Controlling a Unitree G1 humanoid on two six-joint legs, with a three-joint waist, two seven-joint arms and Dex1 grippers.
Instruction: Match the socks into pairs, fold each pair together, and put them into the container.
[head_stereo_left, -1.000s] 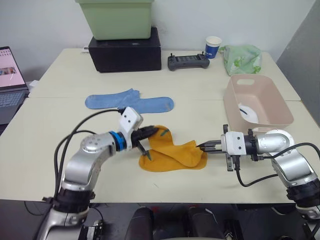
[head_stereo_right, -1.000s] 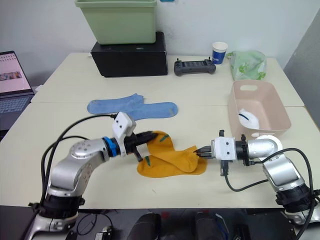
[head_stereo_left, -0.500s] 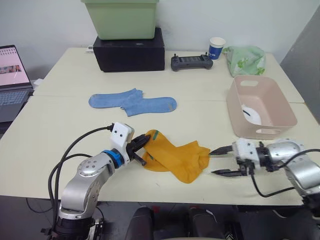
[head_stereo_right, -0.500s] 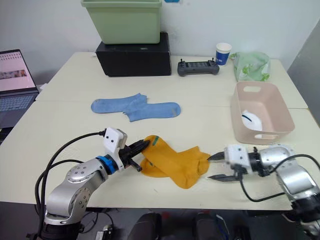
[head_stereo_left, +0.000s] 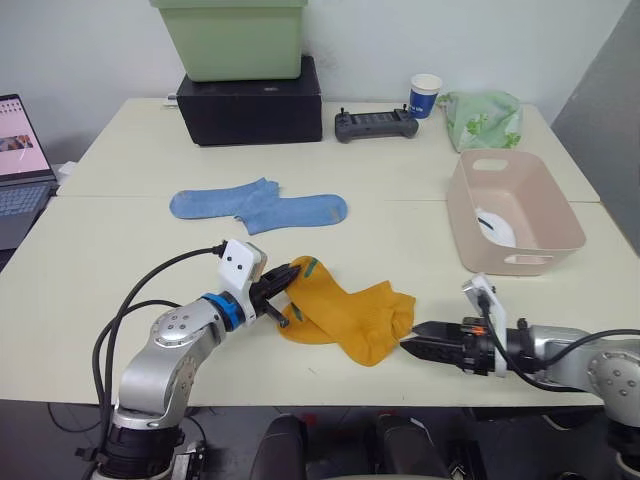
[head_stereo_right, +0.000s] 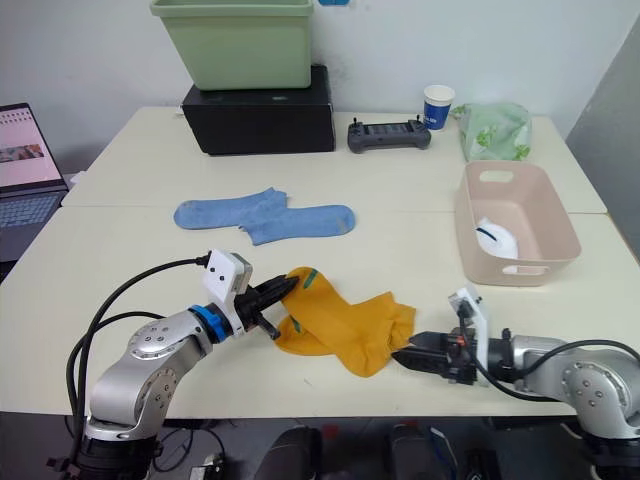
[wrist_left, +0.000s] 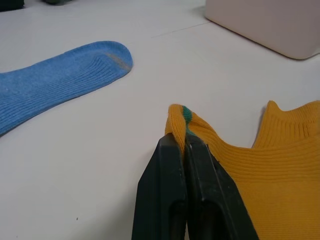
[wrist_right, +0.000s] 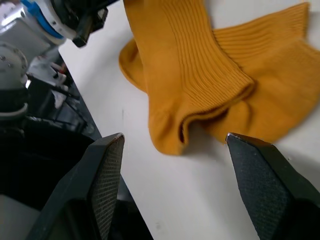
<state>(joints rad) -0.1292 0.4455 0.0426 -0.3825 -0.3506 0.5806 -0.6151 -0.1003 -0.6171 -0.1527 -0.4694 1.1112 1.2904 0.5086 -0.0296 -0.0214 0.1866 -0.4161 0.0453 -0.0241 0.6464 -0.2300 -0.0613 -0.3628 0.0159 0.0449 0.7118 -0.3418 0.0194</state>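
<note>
Two mustard-orange socks (head_stereo_left: 345, 315) lie bunched together near the table's front edge. My left gripper (head_stereo_left: 290, 272) is shut on the toe with the green mark (wrist_left: 186, 114) at their left end. My right gripper (head_stereo_left: 410, 345) is open and low over the table, just off the near right edge of the orange socks (wrist_right: 200, 75), with nothing between its fingers (wrist_right: 107, 180). Two light blue socks (head_stereo_left: 260, 205) lie overlapped further back. The pale pink container (head_stereo_left: 512, 260) stands at the right with a white sock (head_stereo_left: 495, 225) inside.
Along the back stand a green bin (head_stereo_left: 232, 38) on a black box (head_stereo_left: 250, 105), a controller (head_stereo_left: 376, 124), a paper cup (head_stereo_left: 426, 95) and a green bag (head_stereo_left: 485, 117). A laptop (head_stereo_left: 20, 160) sits at the far left. The table's front edge is close under the right gripper.
My right gripper let go of the orange socks' right end, opened and dropped low toward the front edge. The socks slumped. The left gripper kept its hold.
</note>
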